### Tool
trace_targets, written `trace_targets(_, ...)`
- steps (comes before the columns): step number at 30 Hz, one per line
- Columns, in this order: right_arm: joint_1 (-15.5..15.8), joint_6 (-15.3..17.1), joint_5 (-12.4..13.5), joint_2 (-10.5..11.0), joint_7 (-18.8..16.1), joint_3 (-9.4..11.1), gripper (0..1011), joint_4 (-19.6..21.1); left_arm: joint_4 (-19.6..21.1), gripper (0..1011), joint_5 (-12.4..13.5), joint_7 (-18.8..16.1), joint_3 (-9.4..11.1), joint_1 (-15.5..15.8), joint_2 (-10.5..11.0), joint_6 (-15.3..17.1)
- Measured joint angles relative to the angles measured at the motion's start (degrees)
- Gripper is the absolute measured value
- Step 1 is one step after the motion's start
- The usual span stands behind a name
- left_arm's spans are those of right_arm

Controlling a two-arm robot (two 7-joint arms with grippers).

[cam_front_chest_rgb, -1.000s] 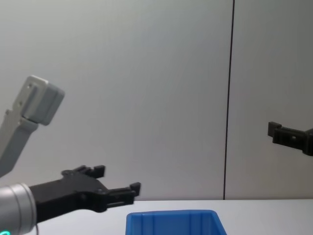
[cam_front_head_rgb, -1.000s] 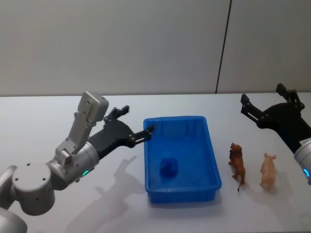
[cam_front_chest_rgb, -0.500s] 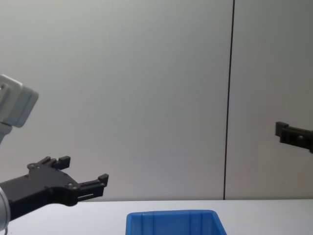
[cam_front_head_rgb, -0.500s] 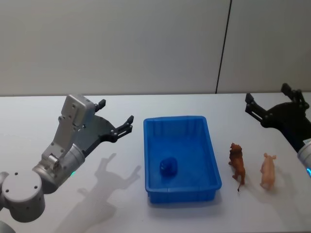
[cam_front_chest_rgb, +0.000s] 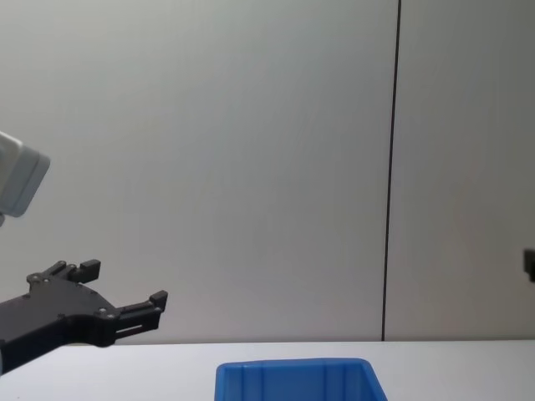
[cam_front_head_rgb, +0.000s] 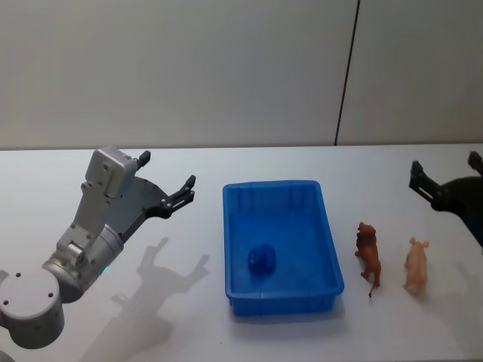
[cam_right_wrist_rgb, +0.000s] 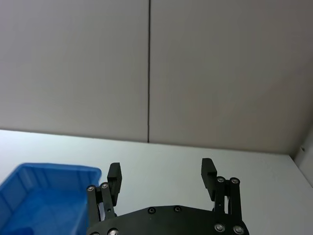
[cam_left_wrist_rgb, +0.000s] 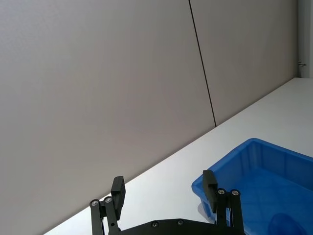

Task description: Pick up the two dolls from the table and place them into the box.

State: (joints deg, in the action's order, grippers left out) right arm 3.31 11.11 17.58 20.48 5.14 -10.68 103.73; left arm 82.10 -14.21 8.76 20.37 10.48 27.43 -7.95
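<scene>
Two dolls stand on the white table (cam_front_head_rgb: 392, 332) just right of the box: a brown lion (cam_front_head_rgb: 368, 256) and a pale pink pig (cam_front_head_rgb: 416, 265). The blue box (cam_front_head_rgb: 272, 183) sits mid-table with a small dark blue lump (cam_front_head_rgb: 262, 258) on its floor. My left gripper (cam_front_head_rgb: 166, 170) hovers left of the box, open and empty; it appears in the chest view (cam_front_chest_rgb: 124, 284) and its wrist view (cam_left_wrist_rgb: 164, 188). My right gripper (cam_front_head_rgb: 445, 166) is raised at the far right, behind the dolls, open and empty (cam_right_wrist_rgb: 161, 171).
A pale grey wall with a dark vertical seam (cam_front_head_rgb: 346, 75) rises behind the table. The box's corner appears in both wrist views (cam_left_wrist_rgb: 254, 161) (cam_right_wrist_rgb: 44, 196) and its far rim in the chest view (cam_front_chest_rgb: 292, 368). Bare tabletop lies left of the box.
My left gripper pulled back from the box's left rim, leftward and away. My right gripper withdrew toward the right edge. The dolls and box stayed put.
</scene>
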Motion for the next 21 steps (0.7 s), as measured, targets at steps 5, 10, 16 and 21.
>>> trace_targets(5, 0.6, 2.9, 0.9, 0.1, 2.0, 0.5, 1001, 0.0, 0.1, 1001, 0.2, -0.4, -0.1, -0.1, 0.1, -0.1)
trace_targets(10, 1.3, 6.0, 2.2, 0.0, 3.9, 1.0, 1001, -0.7, 0.1, 1001, 0.2, -0.8, -0.1, -0.2, 0.2, -0.3)
trace_targets(16, 1.6, 9.2, 3.8, -0.6, 5.3, 1.3, 1001, -2.3, 0.2, 1001, 0.3, -1.0, -0.1, -0.3, 0.2, -0.4)
trace_targets(21, 1.5, 11.0, 4.7, -1.2, 5.5, 1.3, 1001, -3.7, 0.2, 1001, 0.4, -1.2, -0.2, -0.3, 0.2, -0.4)
